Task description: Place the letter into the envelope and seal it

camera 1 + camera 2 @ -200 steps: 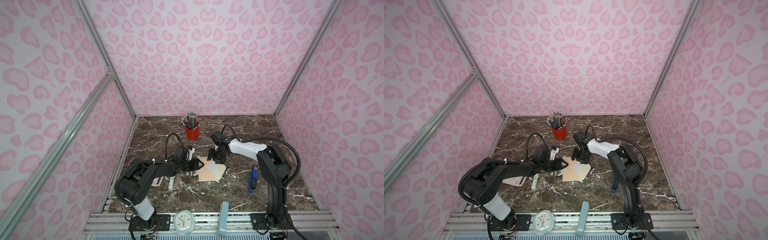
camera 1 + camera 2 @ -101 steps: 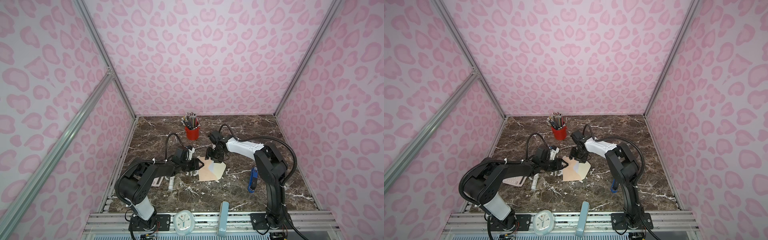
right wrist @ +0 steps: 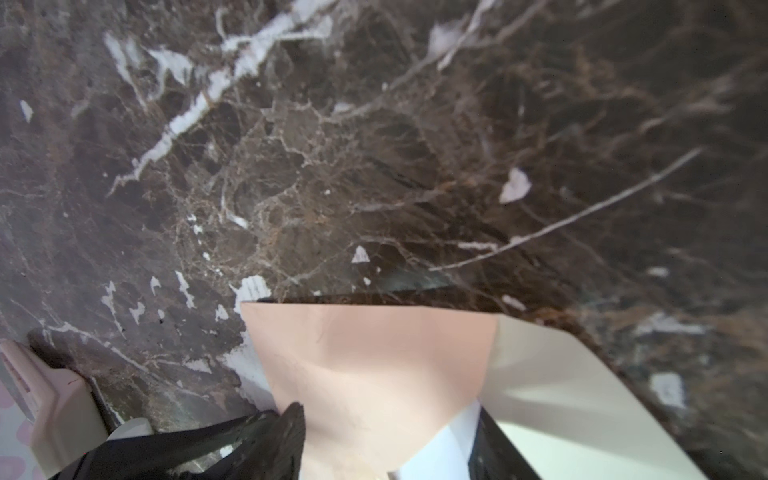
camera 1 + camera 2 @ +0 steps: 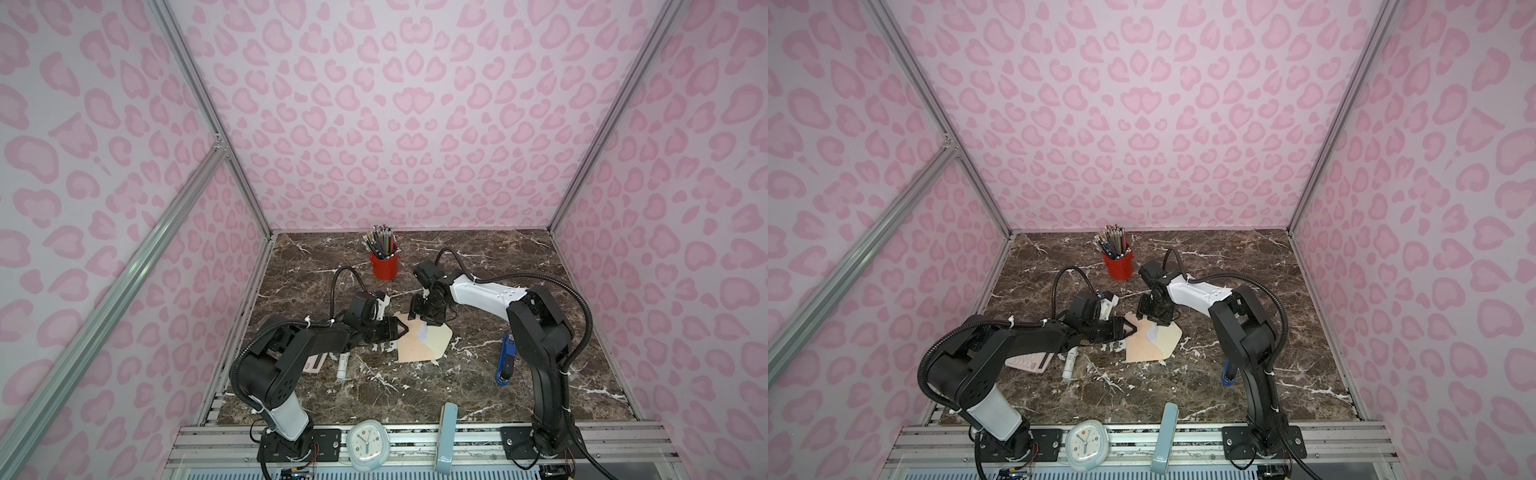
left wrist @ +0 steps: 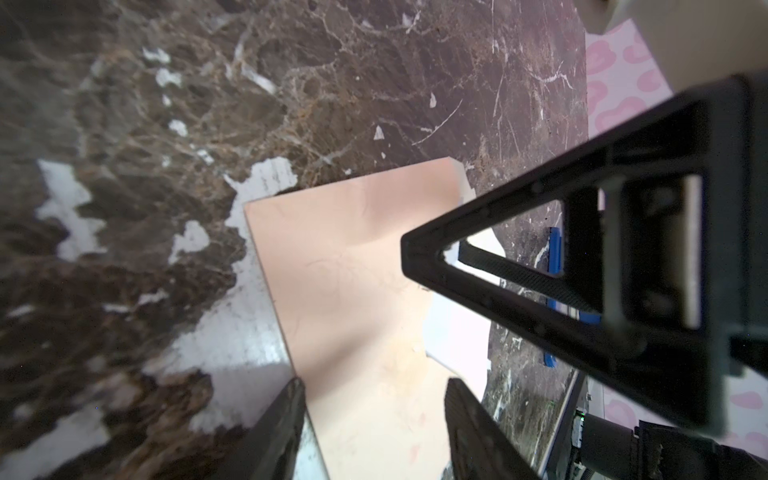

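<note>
The peach-pink envelope (image 4: 411,351) (image 4: 1140,351) lies flat mid-table, its cream flap (image 4: 436,338) open toward the right. A white corner of the letter (image 4: 424,332) (image 3: 440,453) shows at the envelope's mouth; the rest is hidden inside. My left gripper (image 4: 401,329) (image 5: 376,399) lies low over the envelope's left edge, jaws open, with the envelope (image 5: 353,270) beneath and between them. At the far edge my right gripper (image 4: 424,315) (image 3: 392,440) is open too, straddling the envelope (image 3: 365,357) and the letter corner. Its black finger (image 5: 540,270) shows in the left wrist view.
A red pencil cup (image 4: 384,266) stands behind the grippers. A white glue stick (image 4: 343,365) and a pink calculator (image 4: 313,363) lie under the left arm. A blue tool (image 4: 505,359) lies by the right arm. A clock (image 4: 368,444) and a pale blue object (image 4: 446,436) sit at the front rail.
The right arm has shifted slightly to the left at the envelope's far edge. The left arm and the envelope have stayed put.
</note>
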You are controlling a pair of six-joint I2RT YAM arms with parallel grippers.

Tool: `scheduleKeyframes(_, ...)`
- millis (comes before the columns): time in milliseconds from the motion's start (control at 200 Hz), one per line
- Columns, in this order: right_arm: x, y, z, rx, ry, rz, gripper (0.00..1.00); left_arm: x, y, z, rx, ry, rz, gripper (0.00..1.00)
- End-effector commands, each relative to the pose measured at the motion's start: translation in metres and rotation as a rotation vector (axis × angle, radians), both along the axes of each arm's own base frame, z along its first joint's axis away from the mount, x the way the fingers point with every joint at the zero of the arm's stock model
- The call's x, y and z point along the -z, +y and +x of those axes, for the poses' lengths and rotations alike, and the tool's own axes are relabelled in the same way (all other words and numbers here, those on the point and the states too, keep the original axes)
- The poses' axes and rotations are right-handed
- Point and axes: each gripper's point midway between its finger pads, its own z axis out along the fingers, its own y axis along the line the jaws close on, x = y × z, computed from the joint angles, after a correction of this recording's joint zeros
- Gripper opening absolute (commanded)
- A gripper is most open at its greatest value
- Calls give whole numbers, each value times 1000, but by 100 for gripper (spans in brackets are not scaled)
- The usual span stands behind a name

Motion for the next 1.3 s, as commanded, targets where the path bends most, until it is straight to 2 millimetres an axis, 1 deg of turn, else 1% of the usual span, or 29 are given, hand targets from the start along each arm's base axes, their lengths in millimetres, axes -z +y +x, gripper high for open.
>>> scheduleKeyframes(0, 5, -13, -4, 1, 7, -31, 55, -1, 2, -2, 3, -7, 11, 57)
scheduleKeyframes(65, 8, -17, -6, 0, 14, -19, 50, -2, 3, -3, 3, -9, 12, 57)
scheduleKeyframes(135, 8, -15, -8, -18, 10, 7, 47, -3, 4, -3, 2, -11, 14, 57)
scheduleKeyframes(300, 4, -5, -14, -87, -5, 82, 47, -3, 5, -5, 4, -10, 19, 58)
scheduleKeyframes(520, 11, -15, -20, -91, -13, 132, 45, -5, 6, -5, 3, -12, 25, 58)
scheduleKeyframes(615, 11, -16, -20, -94, -24, 164, 43, -3, 8, -6, 1, -8, 33, 58)
scheduleKeyframes(855, 13, -12, -22, -107, -32, 211, 38, 1, 7, -5, 0, 2, 42, 56)
scheduleKeyframes(1035, 17, -14, -23, -103, -28, 236, 31, 5, 6, -4, 2, 10, 46, 55)
scheduleKeyframes(1130, 17, -11, -23, -106, -29, 258, 26, 7, 6, -3, 5, 14, 48, 54)
scheduleKeyframes(1295, 16, -8, -24, -117, -29, 282, 22, 10, 6, -4, 6, 19, 50, 53)
